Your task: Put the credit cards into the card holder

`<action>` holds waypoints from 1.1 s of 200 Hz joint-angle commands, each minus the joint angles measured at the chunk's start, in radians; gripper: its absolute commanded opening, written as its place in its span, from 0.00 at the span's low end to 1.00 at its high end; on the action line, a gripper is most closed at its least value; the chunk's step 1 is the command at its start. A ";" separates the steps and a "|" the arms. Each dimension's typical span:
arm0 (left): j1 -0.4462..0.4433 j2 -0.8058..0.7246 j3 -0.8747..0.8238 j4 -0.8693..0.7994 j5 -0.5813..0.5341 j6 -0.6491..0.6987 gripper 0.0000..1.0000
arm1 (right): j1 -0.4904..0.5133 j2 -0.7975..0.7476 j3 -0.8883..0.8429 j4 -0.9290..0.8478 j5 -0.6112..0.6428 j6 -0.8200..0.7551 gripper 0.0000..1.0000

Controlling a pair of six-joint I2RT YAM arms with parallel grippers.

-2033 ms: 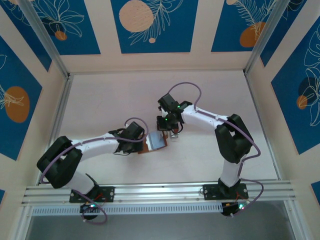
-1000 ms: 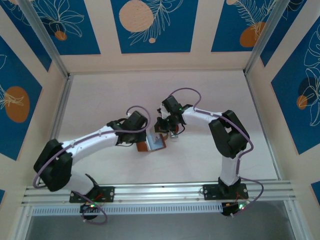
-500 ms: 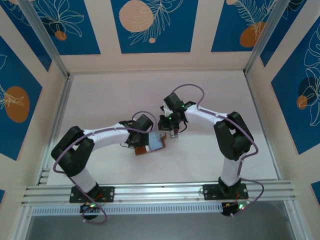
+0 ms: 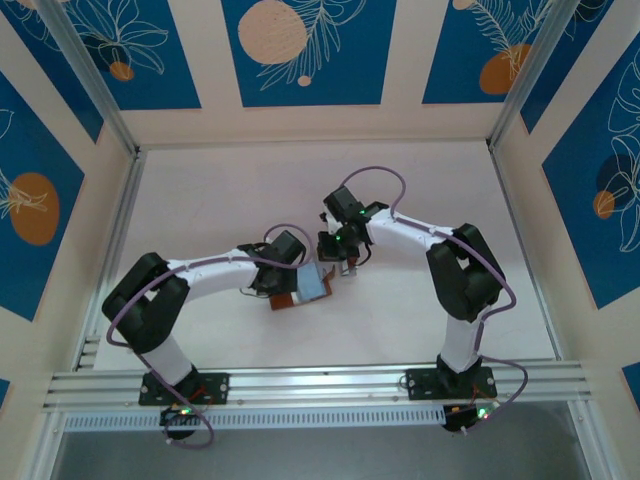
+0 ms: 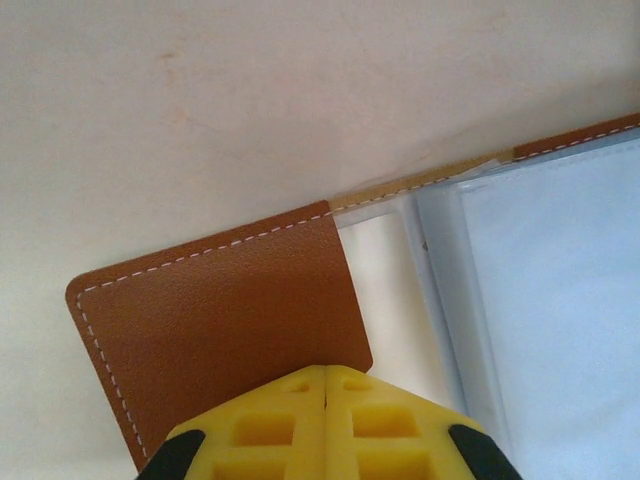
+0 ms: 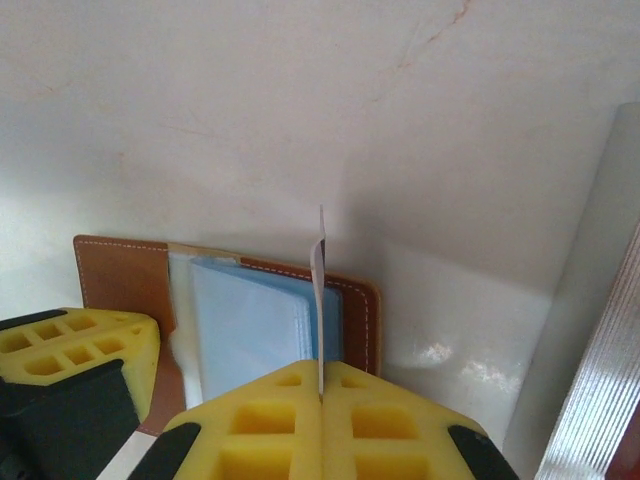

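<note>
Insertion step: clenched left end effector (image 5: 326, 378) pins card holder (image 5: 220, 300); right end effector (image 6: 320, 378) grips credit card (image 6: 319, 250) edge-on. The next move probably calls for lowering it into a sleeve (image 6: 255, 320).

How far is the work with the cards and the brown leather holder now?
Done: the brown leather folding card holder lies open, pale blue sleeves showing. In hand: the right gripper pinches a thin pale card upright over them; the shut left gripper sits at the flap. Left: slide the card in.

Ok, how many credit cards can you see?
1: a card held edge-on in the shut right gripper, at the open card holder. Others may be hidden inside it.
</note>
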 commanded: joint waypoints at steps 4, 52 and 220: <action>0.003 0.046 -0.025 0.023 0.041 -0.002 0.03 | 0.009 -0.035 0.033 -0.059 0.060 -0.018 0.00; 0.003 0.047 -0.031 0.030 0.041 -0.004 0.03 | 0.019 -0.099 0.049 -0.075 0.066 -0.025 0.00; 0.003 0.031 -0.046 0.045 0.045 -0.004 0.03 | 0.064 0.062 0.080 -0.088 0.139 -0.030 0.00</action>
